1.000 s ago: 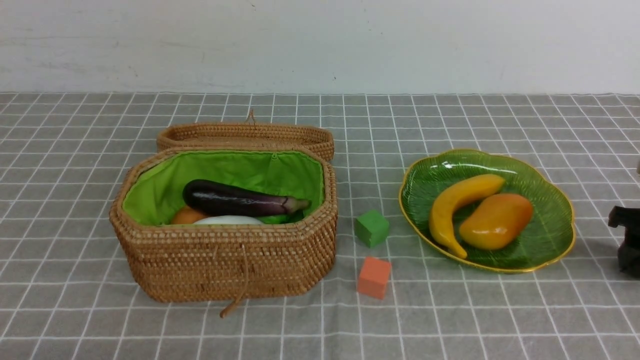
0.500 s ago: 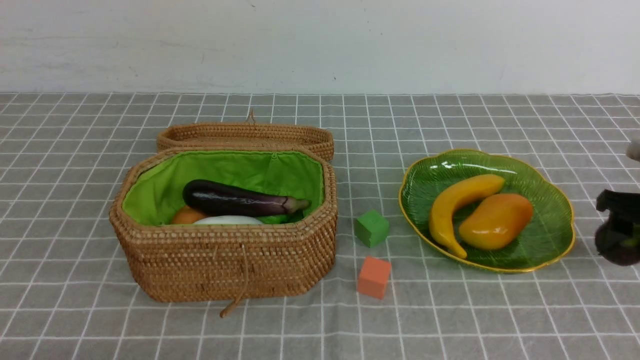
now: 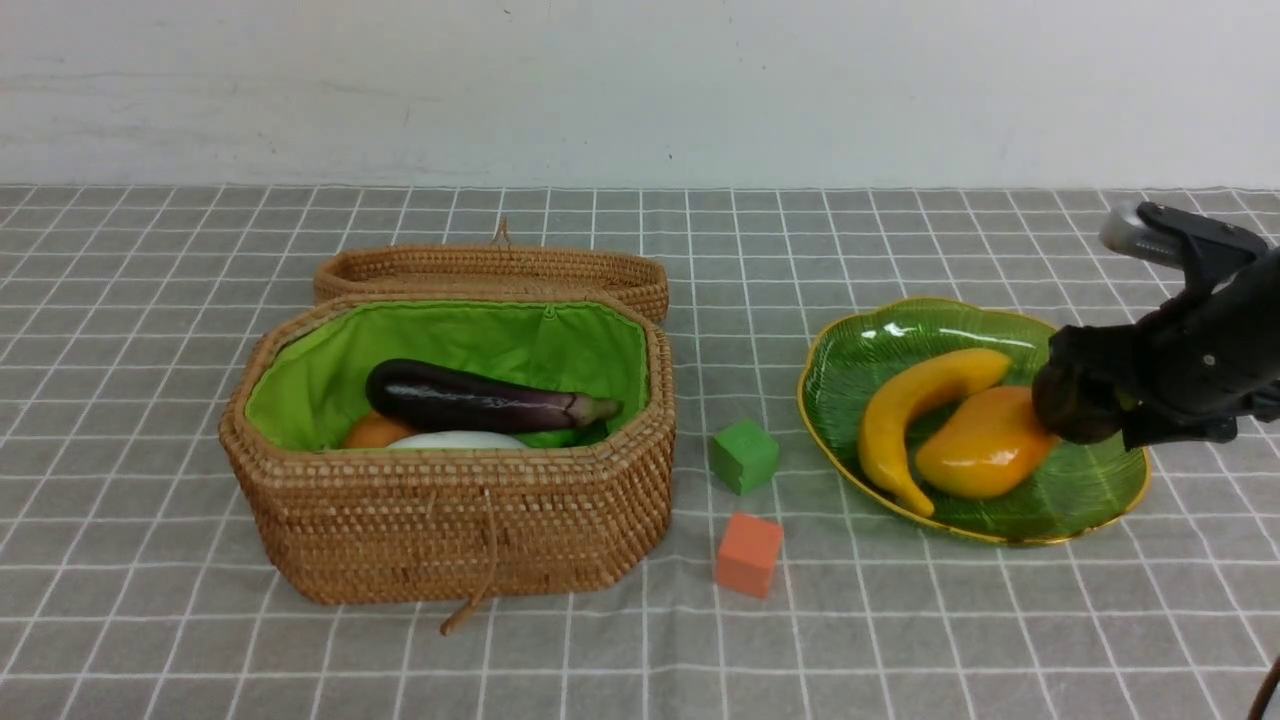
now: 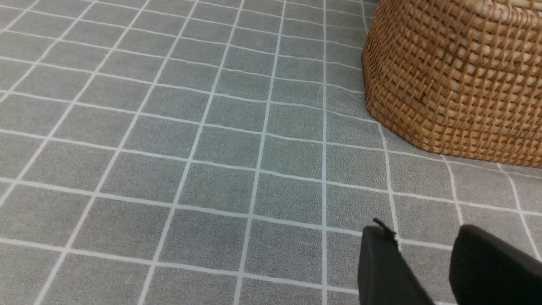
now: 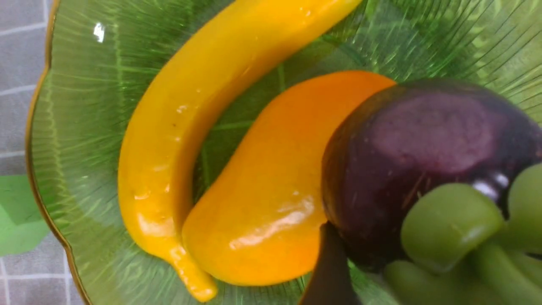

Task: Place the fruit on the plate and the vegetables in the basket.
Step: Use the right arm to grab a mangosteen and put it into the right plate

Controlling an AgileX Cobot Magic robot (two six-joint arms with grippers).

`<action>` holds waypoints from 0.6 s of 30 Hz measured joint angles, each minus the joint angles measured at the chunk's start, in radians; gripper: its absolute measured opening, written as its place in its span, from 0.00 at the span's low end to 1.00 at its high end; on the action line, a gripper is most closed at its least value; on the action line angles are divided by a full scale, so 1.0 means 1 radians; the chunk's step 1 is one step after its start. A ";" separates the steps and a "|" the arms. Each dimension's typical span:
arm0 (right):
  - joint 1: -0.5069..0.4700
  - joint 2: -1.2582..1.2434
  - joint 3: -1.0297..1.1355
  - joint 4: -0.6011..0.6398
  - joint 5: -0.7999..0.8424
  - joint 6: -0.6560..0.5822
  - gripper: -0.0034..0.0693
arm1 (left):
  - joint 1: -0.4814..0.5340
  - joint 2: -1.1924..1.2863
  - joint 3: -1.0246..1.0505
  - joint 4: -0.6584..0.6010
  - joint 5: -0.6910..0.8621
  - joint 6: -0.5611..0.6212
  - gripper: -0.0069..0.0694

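Note:
My right gripper (image 3: 1092, 400) is shut on the round dark purple fruit (image 3: 1075, 403) and holds it just above the right side of the green plate (image 3: 850, 355), against the mango (image 3: 980, 445). The banana (image 3: 905, 415) lies beside the mango on the plate. In the right wrist view the purple fruit (image 5: 423, 161) with its green calyx (image 5: 453, 224) fills the near side, over the mango's edge. The basket (image 3: 450, 520) holds the eggplant (image 3: 480, 398), a white oblong (image 3: 455, 440) and an orange-brown lump (image 3: 372, 432). My left gripper (image 4: 423, 250) is open above the cloth near the basket (image 4: 457, 72).
A small green cube (image 3: 744, 456) and a small orange cube (image 3: 748, 555) sit on the grey checked cloth between basket and plate. The basket's lid (image 3: 490, 270) lies open behind it. A white wall stands at the back.
My right gripper has come in from the right edge, risen and moved left over the plate with the purple fruit in it. The mango has shifted slightly left. The left arm is out of the front view throughout.

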State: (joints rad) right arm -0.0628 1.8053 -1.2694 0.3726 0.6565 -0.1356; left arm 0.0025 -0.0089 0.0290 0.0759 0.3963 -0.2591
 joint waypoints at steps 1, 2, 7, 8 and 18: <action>0.000 0.000 0.000 -0.002 0.008 0.003 0.74 | 0.000 0.000 0.000 0.000 0.000 0.001 0.40; 0.000 0.000 0.000 -0.002 0.010 0.003 0.74 | 0.000 0.000 0.000 0.000 0.000 0.001 0.40; -0.006 0.000 0.000 -0.003 0.056 0.007 0.91 | 0.000 0.000 0.000 0.000 0.000 0.001 0.40; -0.006 0.000 0.000 -0.003 0.058 0.007 0.92 | 0.000 0.000 0.000 0.000 0.000 0.001 0.40; -0.006 -0.055 0.000 -0.126 0.105 0.087 0.92 | 0.000 0.000 0.000 0.000 0.000 0.001 0.40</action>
State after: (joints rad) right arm -0.0691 1.7506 -1.2694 0.2463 0.7617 -0.0489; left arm 0.0025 -0.0089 0.0290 0.0759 0.3963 -0.2584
